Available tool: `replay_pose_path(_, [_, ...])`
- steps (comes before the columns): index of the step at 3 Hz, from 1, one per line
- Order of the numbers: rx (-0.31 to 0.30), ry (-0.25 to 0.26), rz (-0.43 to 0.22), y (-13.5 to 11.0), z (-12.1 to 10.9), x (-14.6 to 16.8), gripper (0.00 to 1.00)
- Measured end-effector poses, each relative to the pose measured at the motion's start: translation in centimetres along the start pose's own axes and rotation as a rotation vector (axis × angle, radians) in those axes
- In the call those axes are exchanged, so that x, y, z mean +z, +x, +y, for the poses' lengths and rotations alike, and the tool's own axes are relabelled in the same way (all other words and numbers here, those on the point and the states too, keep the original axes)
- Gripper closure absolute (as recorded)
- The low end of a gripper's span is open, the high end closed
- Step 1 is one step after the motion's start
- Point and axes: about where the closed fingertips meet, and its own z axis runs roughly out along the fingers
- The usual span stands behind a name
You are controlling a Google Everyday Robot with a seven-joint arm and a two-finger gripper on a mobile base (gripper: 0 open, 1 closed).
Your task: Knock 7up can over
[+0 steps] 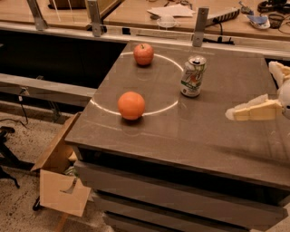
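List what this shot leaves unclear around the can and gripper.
Camera view only:
- Gripper, over the table's right side: wrist and arm are cut off by the frame's right edge; only two spread fingers show.
- Can: label lettering too small to read; its back is hidden by its own body.
- Clutter on the rear counter: cut by the top edge, too small to name.
- Box: inside hidden by its flaps.

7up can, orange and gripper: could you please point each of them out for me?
7up can (pixel 193 76), camera view, middle of its label.
orange (pixel 131 105), camera view, middle of the fruit.
gripper (pixel 250 90), camera view, above the right side of the table (pixel 181 136), midway between its open jaws.
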Motion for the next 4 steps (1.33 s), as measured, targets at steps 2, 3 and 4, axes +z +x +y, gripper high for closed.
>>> replay_pose_path(2, [0.053,0.047,-0.135,-0.4,1.7,4.2,0.0])
replay_pose_path(3, [0.137,0.07,-0.189,-0.4,2.2,8.2,0.0])
replay_pose_path(4, [0.17,0.061,-0.2,-0.4,2.4,11.3,0.0])
